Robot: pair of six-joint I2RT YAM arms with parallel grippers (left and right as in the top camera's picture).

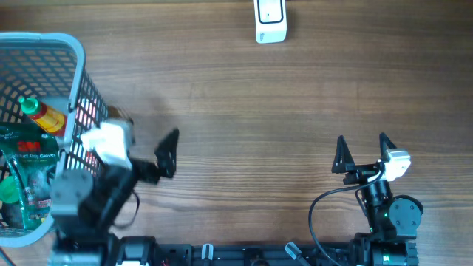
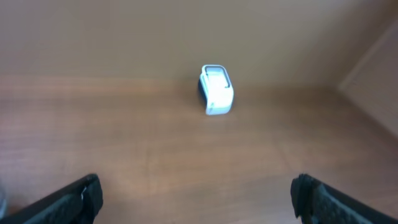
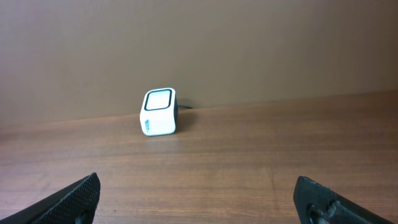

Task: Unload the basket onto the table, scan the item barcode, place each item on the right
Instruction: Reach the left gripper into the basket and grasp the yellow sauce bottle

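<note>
Left gripper (image 2: 196,198) and right gripper (image 1: 362,145): both released, jaws spread wide, grasping nothing, above the wooden bench (image 1: 244,111). White scanner (image 1: 270,21) stands at the far edge, well apart from both. Green packet (image 1: 29,174) and green-capped bottle (image 1: 41,114) lie in the basket (image 1: 74,52), far left.

Table (image 1: 244,103) is warm brown woodgrain, scanner (image 1: 270,22) white with a dark back, basket (image 1: 75,74) pale grey mesh. Inside: green packet (image 1: 33,174) with white lettering, red-and-yellow bottle (image 1: 46,117) with green cap. Left gripper (image 2: 196,190) and right gripper (image 1: 362,144) both black
</note>
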